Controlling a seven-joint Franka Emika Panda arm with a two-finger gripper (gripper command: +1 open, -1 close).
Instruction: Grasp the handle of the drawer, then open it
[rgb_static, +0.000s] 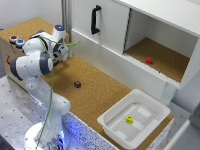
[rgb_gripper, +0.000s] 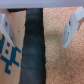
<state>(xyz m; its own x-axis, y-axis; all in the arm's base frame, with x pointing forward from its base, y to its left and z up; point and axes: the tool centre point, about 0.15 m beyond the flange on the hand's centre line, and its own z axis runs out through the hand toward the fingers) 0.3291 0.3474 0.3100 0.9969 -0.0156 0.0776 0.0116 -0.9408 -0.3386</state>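
Observation:
The drawer (rgb_static: 107, 27) is in the wooden box at the exterior view's left, and it looks closed. Its handle (rgb_static: 95, 19) is a thick black bar by that box. My gripper (rgb_static: 63, 53) hangs over the cork surface toward the exterior view's left, right at the handle and pointing down. In the wrist view the gripper (rgb_gripper: 37, 37) is open and empty. Its two pale fingers (rgb_gripper: 71, 29) stand wide apart over cork and the black handle (rgb_gripper: 32, 47). The handle and drawer show in the wrist view.
A small dark object (rgb_static: 77, 84) lies on the cork counter (rgb_static: 100, 90). A red cube (rgb_static: 148, 60) sits in the open cabinet bay. A white tub (rgb_static: 112, 125) holds a yellow cube (rgb_static: 129, 119). A wooden box (rgb_static: 12, 50) with buttons stands at the exterior view's left.

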